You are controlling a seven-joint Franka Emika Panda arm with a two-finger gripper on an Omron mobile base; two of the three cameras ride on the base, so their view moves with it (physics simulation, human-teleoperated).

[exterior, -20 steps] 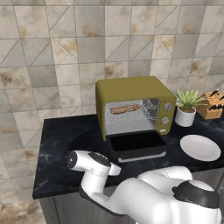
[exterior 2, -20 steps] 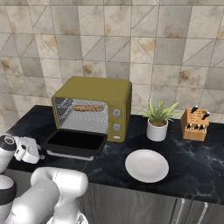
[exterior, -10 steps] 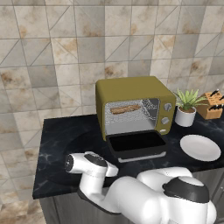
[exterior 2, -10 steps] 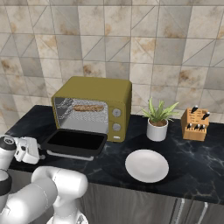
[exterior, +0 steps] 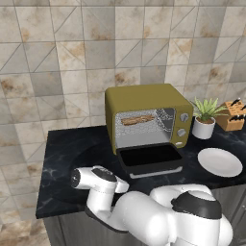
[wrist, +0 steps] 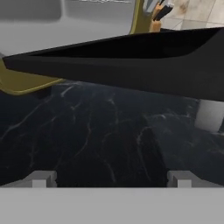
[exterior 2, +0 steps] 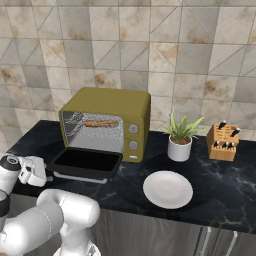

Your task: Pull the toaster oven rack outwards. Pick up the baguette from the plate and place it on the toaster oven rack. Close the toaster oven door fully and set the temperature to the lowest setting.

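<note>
Door-closing step in hand: baguette (exterior: pixel 137 119) already lies inside the toaster oven (exterior: pixel 144 98), plate (exterior 2: pixel 167 189) bare.

End effector (wrist: pixel 111 178) sits low at the surface (exterior 2: pixel 220 192), lower left of the right base view, just left of the toaster oven door (exterior: pixel 150 158), which hangs open and flat left of and below frame centre. Its fingers (wrist: pixel 40 179) stand wide apart with nothing between them; in the hand view the door's dark edge runs across the upper half of the frame, above the marble. Baguette rests on the toaster oven rack (exterior 2: pixel 102 126) in the upper part of the cavity; whether the rack is pushed back in cannot be told. Judgement: placement is done; next move calls for getting under or against the door's free edge and swinging it up until shut, then reaching the knobs (exterior: pixel 183 116) at the oven's right for the lowest temperature.
</note>
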